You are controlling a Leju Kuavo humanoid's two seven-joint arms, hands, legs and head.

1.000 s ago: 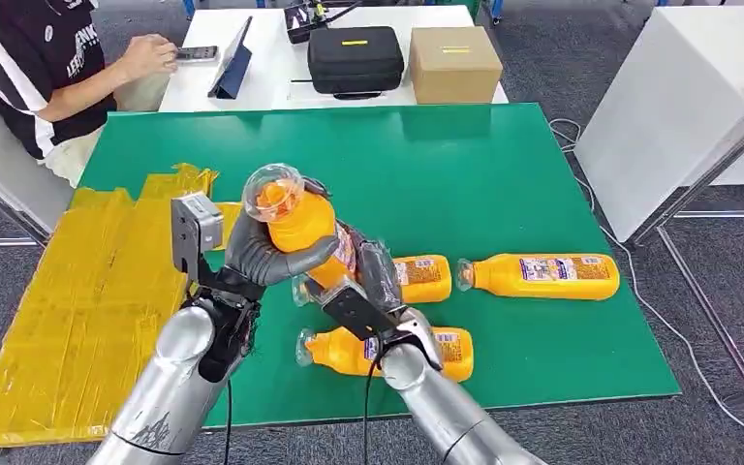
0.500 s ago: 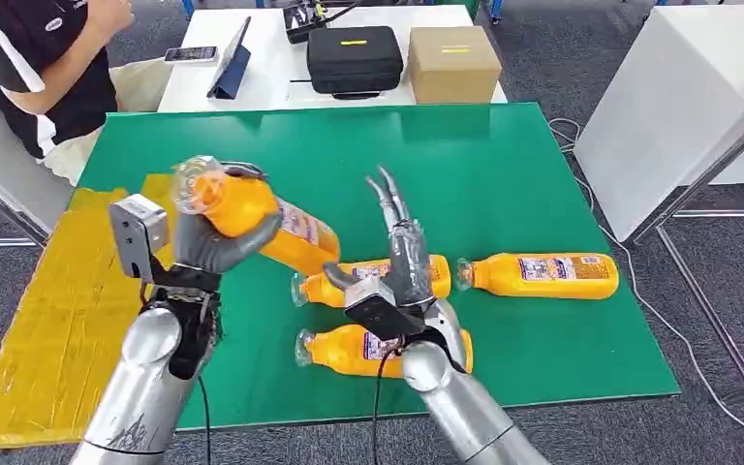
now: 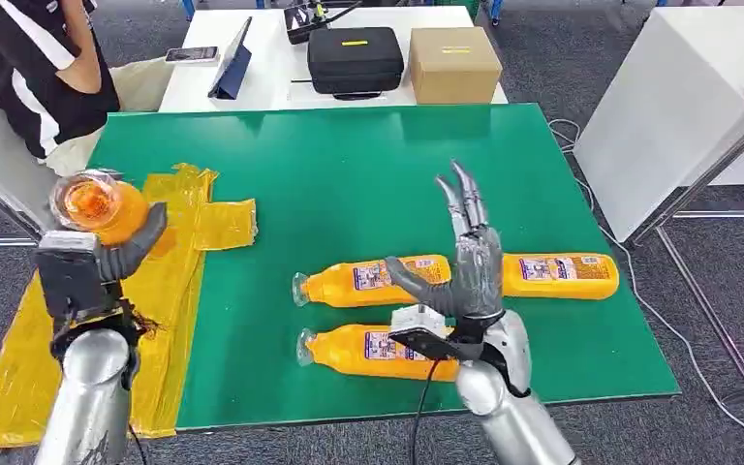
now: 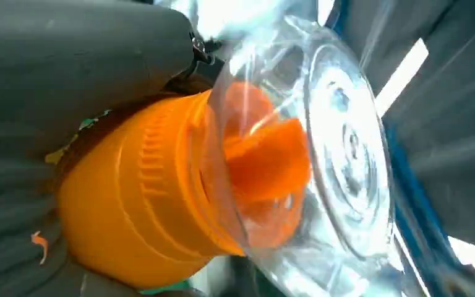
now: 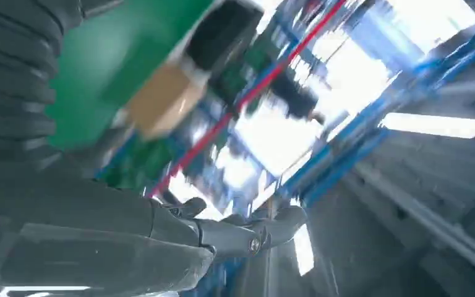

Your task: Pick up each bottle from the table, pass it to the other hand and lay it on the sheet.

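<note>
Gripping an orange bottle (image 3: pixel 107 205) over the yellow sheet (image 3: pixel 97 310), left robot hand (image 3: pixel 121 254), right robot hand (image 3: pixel 465 271) empty, fingers spread

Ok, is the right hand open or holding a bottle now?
Open. The right hand is raised above the green table, fingers spread and empty; three orange plastic bottles lie beneath it.

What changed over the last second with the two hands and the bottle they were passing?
The right hand let go of the held bottle and drew back, fingers spread, above the table. The left hand kept its grip and carried the bottle leftward, to over the yellow sheet. The person at the far left shifted. The three bottles on the green table stayed put.
</note>
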